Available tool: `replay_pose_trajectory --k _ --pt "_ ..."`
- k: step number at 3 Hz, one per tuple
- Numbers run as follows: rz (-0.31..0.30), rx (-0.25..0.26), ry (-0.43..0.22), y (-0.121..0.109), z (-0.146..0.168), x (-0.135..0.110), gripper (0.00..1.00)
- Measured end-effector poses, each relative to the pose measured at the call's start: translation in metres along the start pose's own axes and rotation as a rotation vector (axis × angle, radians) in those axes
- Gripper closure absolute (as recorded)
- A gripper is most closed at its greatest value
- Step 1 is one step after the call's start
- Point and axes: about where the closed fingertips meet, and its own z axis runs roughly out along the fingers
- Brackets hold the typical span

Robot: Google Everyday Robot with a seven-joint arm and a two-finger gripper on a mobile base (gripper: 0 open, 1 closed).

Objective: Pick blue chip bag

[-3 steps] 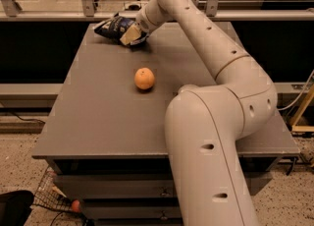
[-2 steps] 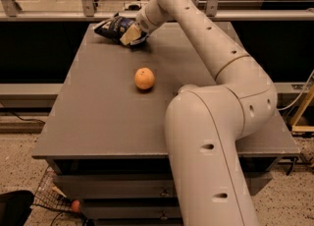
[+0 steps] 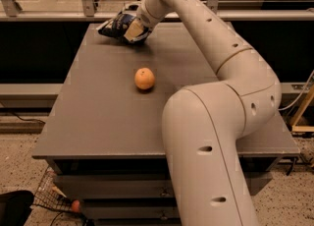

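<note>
The blue chip bag [image 3: 116,24] is a dark navy crinkly bag with white markings at the far left of the grey table [image 3: 103,117]. My gripper [image 3: 134,29] is at the bag's right end, reaching in from the right. Its fingers look shut on the bag's right edge. The bag sits tilted, with its right side raised a little and a shadow under it. The arm [image 3: 216,48] stretches from the near right across the table and hides the table's right part.
An orange [image 3: 144,78] lies in the middle of the table, nearer than the bag. A metal rail and frame [image 3: 59,16] run behind the table's far edge. A wire basket [image 3: 56,198] sits on the floor at the lower left.
The gripper and the bag have shifted very slightly up and to the right. The orange has not moved.
</note>
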Motion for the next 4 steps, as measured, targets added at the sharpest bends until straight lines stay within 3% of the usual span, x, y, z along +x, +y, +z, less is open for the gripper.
replay_pose_trajectory --k 2,4 --pt "-0.083 0.080 0.127 -0.001 -0.066 -0.024 1.00" --pt "-0.074 0.065 0.094 0.001 -0.132 -0.025 1.00"
